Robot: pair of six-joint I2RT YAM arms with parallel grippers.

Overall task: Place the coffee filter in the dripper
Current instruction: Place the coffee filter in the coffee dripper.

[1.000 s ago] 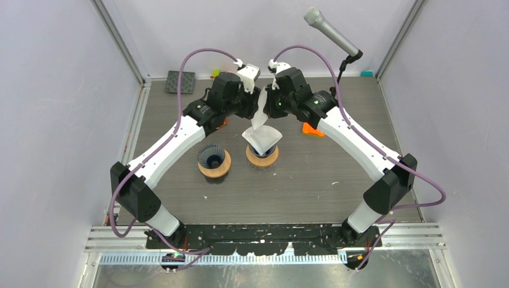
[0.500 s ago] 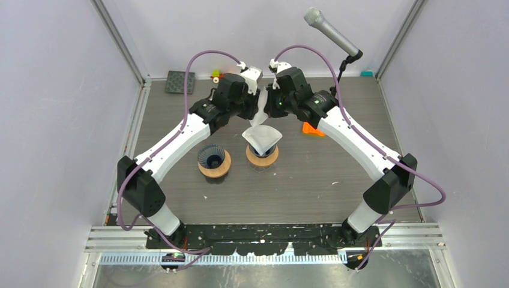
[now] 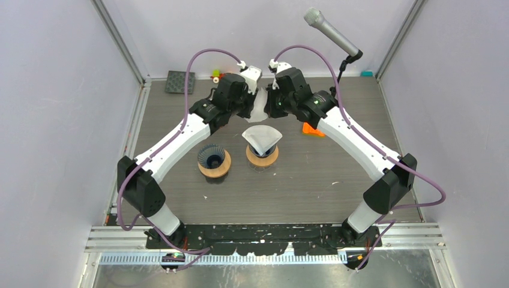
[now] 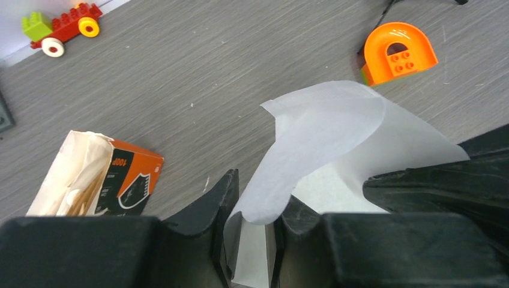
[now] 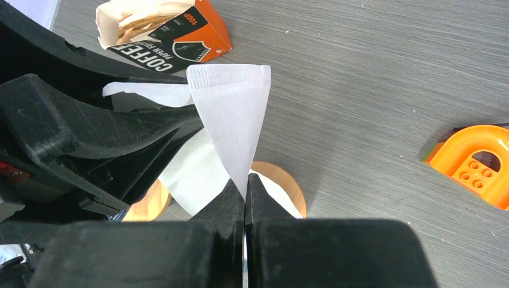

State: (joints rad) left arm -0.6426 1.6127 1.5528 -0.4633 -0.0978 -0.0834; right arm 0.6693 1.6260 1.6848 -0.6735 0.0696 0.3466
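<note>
A white coffee filter (image 3: 259,108) hangs in the air between my two grippers at the back middle of the table. My right gripper (image 5: 245,183) is shut on the pointed tip of the coffee filter (image 5: 231,120). My left gripper (image 4: 258,192) has its jaws a small gap apart, with a curled edge of the filter (image 4: 327,126) running between them. A dark blue ribbed dripper (image 3: 213,157) on a wooden ring stands empty just below and to the left. A second dripper (image 3: 262,157) beside it holds a white filter (image 3: 262,138).
An opened orange box of filters (image 4: 99,180) lies on the table behind the drippers. An orange arch brick (image 3: 311,128) sits to the right. A toy car (image 3: 217,74), a black pad (image 3: 180,82) and a microphone (image 3: 333,33) stand along the back.
My left gripper has moved slightly right and down at the filter, and its jaws have narrowed around the filter's edge. The filter sits at about the same height. My right gripper has held still.
</note>
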